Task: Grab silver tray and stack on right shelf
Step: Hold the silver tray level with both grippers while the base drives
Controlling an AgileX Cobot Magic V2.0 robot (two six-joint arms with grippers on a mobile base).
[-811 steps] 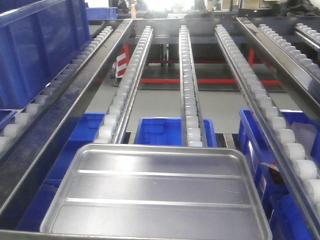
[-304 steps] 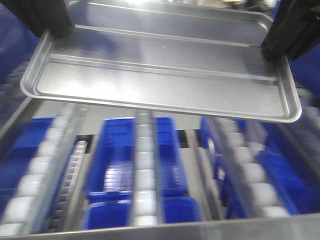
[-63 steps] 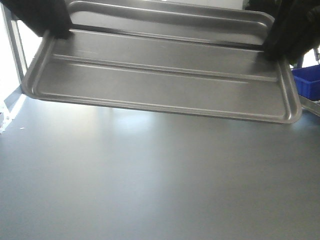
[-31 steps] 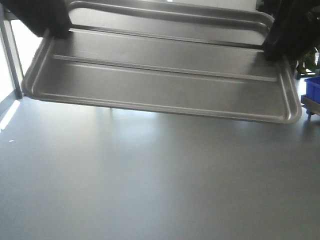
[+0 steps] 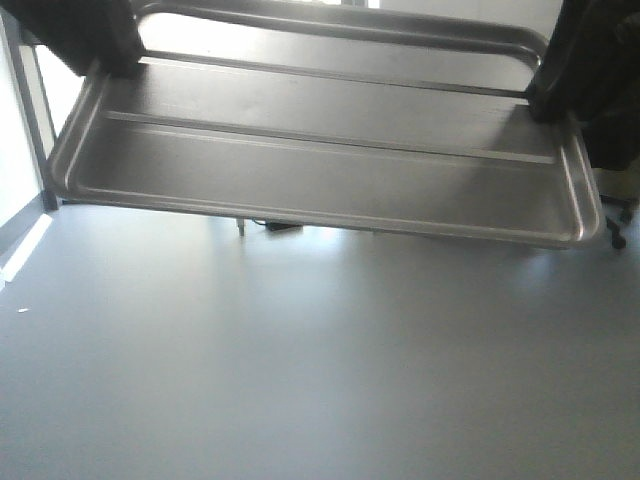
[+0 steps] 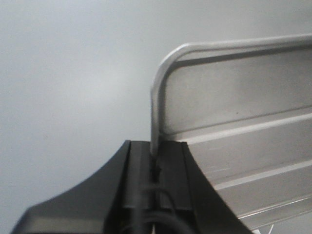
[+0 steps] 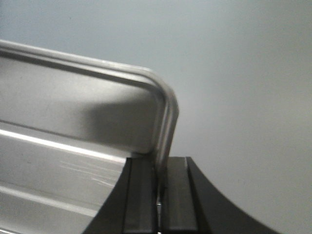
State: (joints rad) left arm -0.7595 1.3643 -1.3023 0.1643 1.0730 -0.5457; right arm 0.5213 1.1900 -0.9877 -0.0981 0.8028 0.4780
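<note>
The silver tray (image 5: pixel 320 150) hangs in the air across the top of the front view, its two long ridges running left to right. My left gripper (image 5: pixel 100 50) is shut on its left rim and my right gripper (image 5: pixel 560 85) on its right rim. In the left wrist view the black jaws of the left gripper (image 6: pixel 155 156) pinch the thin edge of the silver tray (image 6: pixel 234 126) near a rounded corner. The right wrist view shows the right gripper (image 7: pixel 161 168) clamped the same way on the silver tray (image 7: pixel 78 122). The right shelf is out of view.
Below the tray lies plain grey floor (image 5: pixel 300 370). A dark upright post (image 5: pixel 30 110) stands at the far left by a bright opening. A dark shape with a castor (image 5: pixel 618 150) sits at the right edge.
The tray stays gripped at the same place in view while the background slides: the blue bin at the right has left the frame, and the left post has come further in.
</note>
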